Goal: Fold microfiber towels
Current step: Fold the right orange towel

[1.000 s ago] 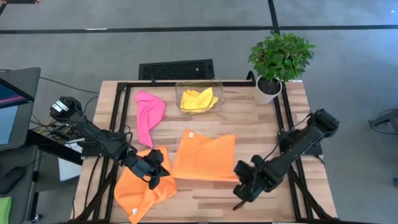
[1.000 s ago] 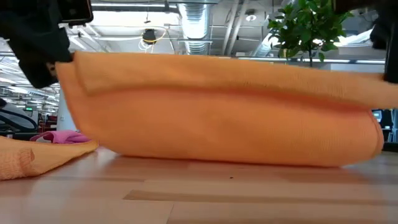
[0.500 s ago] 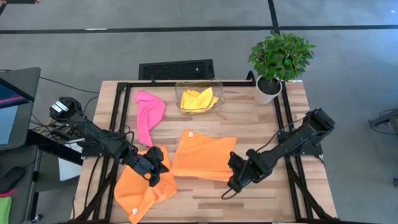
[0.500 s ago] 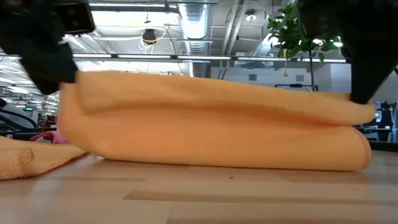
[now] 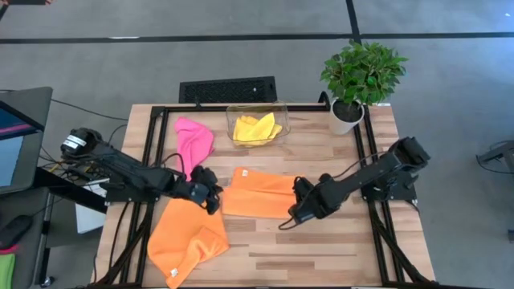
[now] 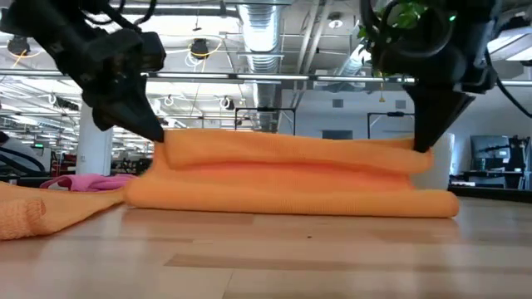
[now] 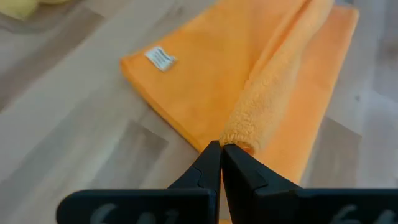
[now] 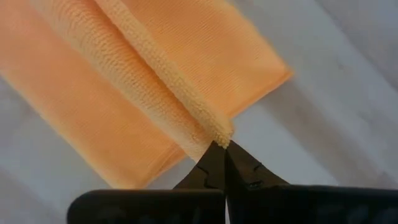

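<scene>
An orange towel point(image 5: 259, 193) lies mid-table, doubled over, its lower layer flat on the wood point(image 6: 291, 199). My left gripper point(image 5: 214, 197) is shut on its lifted edge at the left end, and my right gripper point(image 5: 295, 212) is shut on the same edge at the right end. A second orange towel point(image 5: 186, 241) lies crumpled at the near left. A pink towel point(image 5: 194, 144) lies at the far left. The yellow towel point(image 5: 257, 127) sits in the clear bin point(image 5: 281, 112). My left gripper pinches the lifted edge's left end point(image 7: 239, 135) between its two fingers, slanting down from the table's left. The cloth bunches into a thick ridge there. That end is held just above the lower layer. My right gripper pinches the lifted edge's right end point(image 8: 219, 132) between its two fingertips, coming steeply from above. The edge runs as a ridge point(image 6: 291, 148) toward my left gripper, nearly straight, above the layer on the table.
A potted plant point(image 5: 361, 76) stands at the far right corner. A black frame point(image 5: 152, 136) rims the table's sides and back. A dark keyboard-like panel point(image 5: 227, 88) lies behind the bin. Bare wood point(image 5: 321, 249) shows near the front right.
Both grippers have carried the towel's held edge toward the table's far edge and inward toward each other, sinking a little. The upper layer has folded over the lower one, which stayed flat on the table; the towel now looks narrower and lower.
</scene>
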Action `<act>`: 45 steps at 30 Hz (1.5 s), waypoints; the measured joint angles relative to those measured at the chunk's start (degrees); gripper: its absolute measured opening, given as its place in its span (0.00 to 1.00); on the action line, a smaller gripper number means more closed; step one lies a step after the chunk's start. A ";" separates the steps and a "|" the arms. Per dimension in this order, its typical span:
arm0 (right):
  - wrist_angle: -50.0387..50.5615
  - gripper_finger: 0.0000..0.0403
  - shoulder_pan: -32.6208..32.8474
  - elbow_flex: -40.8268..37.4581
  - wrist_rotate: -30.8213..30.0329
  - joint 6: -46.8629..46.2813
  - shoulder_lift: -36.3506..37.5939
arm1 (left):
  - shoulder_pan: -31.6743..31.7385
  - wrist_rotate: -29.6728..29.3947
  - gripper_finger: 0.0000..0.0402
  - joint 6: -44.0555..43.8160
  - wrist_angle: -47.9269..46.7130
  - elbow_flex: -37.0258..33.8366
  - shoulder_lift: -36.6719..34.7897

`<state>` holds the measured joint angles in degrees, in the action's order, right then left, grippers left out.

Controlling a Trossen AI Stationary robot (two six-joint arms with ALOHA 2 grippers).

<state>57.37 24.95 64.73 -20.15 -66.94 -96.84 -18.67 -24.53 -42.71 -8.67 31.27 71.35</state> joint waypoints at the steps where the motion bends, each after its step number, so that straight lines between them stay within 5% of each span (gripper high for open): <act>1: 0.04 0.03 -0.48 -0.24 -0.64 -0.02 0.00 | 0.74 0.00 0.00 0.72 -0.04 0.00 0.00; 12: -0.16 0.04 -2.87 -2.75 -0.92 3.63 0.00 | 3.93 0.13 0.00 2.83 1.13 0.02 0.00; 23: -0.47 0.17 -4.16 -2.89 -0.76 6.51 -0.02 | 3.95 -3.69 0.07 8.53 3.47 0.02 0.00; 33: -0.59 0.42 -5.72 -2.89 -2.89 8.56 -0.02 | 5.57 -5.10 0.26 9.60 3.32 0.02 0.00; 38: -1.57 0.55 -6.64 -2.89 0.29 10.52 -0.02 | 5.95 1.33 0.32 11.37 3.47 0.02 0.00; 45: -5.32 0.58 -4.96 -2.89 5.29 14.95 -0.02 | 1.64 4.31 0.32 32.62 7.86 -1.77 0.00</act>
<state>52.06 19.99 61.84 -14.86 -51.99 -96.86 -17.02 -20.22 -10.08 -0.80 29.49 71.35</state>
